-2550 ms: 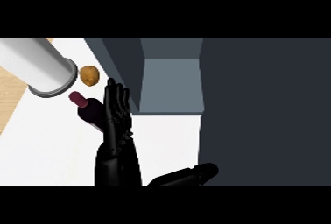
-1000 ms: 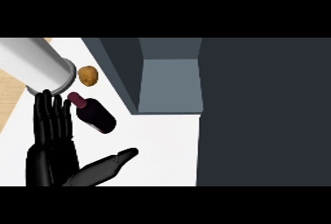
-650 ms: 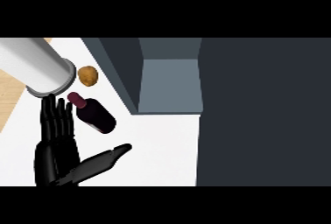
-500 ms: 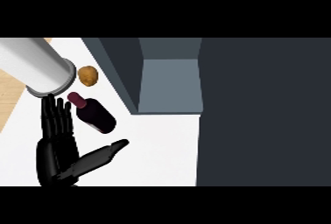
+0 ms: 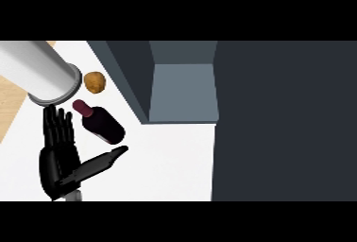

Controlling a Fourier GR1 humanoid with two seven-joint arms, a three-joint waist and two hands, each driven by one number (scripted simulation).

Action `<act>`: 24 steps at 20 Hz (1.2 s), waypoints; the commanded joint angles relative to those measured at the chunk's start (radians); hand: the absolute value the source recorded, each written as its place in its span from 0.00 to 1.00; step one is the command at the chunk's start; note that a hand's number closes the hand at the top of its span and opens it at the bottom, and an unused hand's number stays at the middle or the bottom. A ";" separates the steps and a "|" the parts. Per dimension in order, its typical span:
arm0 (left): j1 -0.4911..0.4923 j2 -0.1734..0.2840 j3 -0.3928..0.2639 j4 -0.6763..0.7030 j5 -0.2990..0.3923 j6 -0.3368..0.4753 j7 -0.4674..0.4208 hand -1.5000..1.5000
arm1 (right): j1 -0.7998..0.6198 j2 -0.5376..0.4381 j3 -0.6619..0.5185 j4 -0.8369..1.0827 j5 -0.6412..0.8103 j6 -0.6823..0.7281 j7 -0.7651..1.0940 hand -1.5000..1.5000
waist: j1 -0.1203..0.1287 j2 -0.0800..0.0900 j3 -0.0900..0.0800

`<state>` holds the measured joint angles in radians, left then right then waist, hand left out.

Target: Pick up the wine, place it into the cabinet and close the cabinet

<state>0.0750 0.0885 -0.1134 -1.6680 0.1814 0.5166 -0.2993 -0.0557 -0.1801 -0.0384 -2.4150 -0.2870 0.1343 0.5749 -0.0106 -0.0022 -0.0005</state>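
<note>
Beside the wine bottle [image 5: 99, 124], the left hand [image 5: 61, 158] holds its fingers [image 5: 58, 130] straight, thumb spread beneath it. Closing carelessly could tip the bottle over.

Potato [image 5: 95, 82] beside grey cylinder [image 5: 38, 73]

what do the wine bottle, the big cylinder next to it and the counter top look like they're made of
The wine bottle looks like dark glass, near black, with a maroon neck and cap; no shine shows, so the finish stays open. The big cylinder reads as brushed metal: pale grey with soft shading and a darker rim. The counter top is a flat matte white, possibly laminate or stone; the floor beyond its left edge looks like light wood.
</note>
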 commanded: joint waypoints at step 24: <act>-0.158 -0.016 0.179 0.532 0.105 -0.272 -0.318 0.00 | -0.008 0.004 -0.035 -0.159 -0.100 -0.021 0.094 0.00 | 0.001 0.001 0.000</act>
<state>-0.0542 0.0586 0.0376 -1.2090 0.2699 0.2898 -0.5903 -0.1057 -0.1676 -0.0370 -2.4094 -0.2878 0.1213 0.6055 -0.0089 -0.0012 -0.0005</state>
